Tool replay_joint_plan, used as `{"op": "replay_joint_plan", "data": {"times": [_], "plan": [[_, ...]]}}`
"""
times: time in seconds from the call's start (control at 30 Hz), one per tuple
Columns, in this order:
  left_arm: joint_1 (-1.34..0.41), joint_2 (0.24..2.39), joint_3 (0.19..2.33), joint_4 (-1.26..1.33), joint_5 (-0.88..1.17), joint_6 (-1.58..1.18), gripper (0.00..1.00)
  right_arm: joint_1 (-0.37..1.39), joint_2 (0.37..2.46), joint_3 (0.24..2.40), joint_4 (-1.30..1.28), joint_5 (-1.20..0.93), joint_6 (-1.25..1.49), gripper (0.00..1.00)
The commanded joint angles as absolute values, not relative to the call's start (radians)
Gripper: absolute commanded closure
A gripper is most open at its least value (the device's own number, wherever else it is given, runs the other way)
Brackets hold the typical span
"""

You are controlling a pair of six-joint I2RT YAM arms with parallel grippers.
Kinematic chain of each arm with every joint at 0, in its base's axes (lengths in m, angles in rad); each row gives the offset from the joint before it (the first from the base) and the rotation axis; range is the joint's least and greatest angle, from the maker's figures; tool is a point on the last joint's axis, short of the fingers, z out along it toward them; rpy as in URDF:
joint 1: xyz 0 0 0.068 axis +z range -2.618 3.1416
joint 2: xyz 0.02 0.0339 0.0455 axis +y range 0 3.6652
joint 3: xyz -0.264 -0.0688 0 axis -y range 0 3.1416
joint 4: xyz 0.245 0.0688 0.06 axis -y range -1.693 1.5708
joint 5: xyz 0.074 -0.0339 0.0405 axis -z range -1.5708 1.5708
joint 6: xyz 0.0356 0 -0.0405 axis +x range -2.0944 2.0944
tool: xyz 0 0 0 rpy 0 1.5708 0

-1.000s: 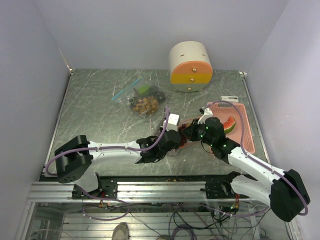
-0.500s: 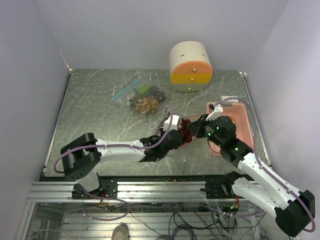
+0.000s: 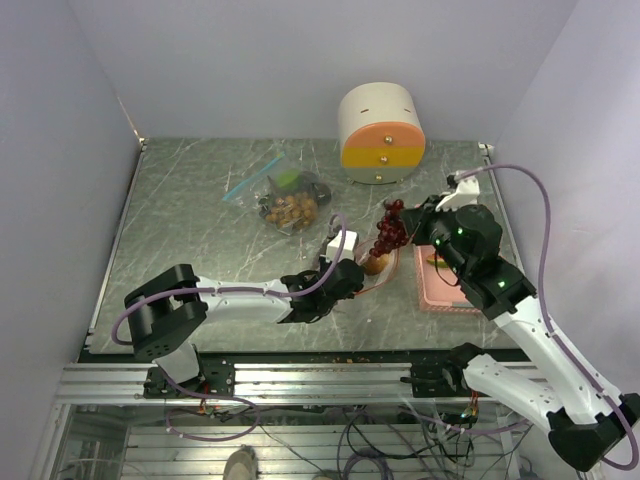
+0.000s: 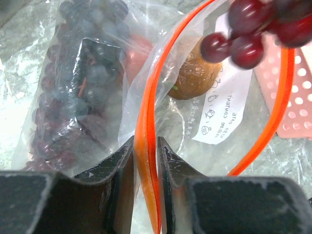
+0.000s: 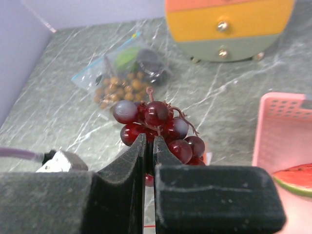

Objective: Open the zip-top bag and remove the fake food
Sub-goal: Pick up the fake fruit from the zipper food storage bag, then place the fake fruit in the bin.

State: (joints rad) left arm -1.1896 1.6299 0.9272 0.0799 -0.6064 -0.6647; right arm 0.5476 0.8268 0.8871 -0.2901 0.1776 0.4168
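Above marbled table [image 3: 180, 220], grape bunch [image 3: 388, 232] pendent

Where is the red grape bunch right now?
In the top view, the red grape bunch hangs from the shut right gripper just right of centre, above the open bag the left gripper pinches, beside the pink basket.

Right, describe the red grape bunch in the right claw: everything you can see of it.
The red grape bunch is a cluster of glossy, dark red round beads, plastic by the look, on a thin reddish-brown stem that curls into a hook at the top. The right claw is shut on its near side and holds it in the air, above the open orange-zipped bag. Nothing else appears to touch it.
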Motion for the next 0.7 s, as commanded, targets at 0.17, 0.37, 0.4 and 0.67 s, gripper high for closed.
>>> {"op": "replay_joint_plan", "data": {"times": [0.17,0.37,0.4,0.67], "plan": [[-1.175,1.625,0.870,0.119,-0.581,-0.694,0.68,0.499,0.884,1.062,-0.428,0.570,0.279,1.00],[-1.175,1.607,0.846,0.125,-0.579,-0.699,0.68,0.453,0.934,1.071,-0.440,0.760,0.236,1.00],[-1.175,1.604,0.842,0.126,-0.579,-0.700,0.68,0.447,0.943,1.068,-0.443,0.779,0.238,1.00],[-1.174,1.565,0.817,0.132,-0.575,-0.699,0.68,0.367,1.049,1.038,-0.510,0.825,0.306,0.99]]}}
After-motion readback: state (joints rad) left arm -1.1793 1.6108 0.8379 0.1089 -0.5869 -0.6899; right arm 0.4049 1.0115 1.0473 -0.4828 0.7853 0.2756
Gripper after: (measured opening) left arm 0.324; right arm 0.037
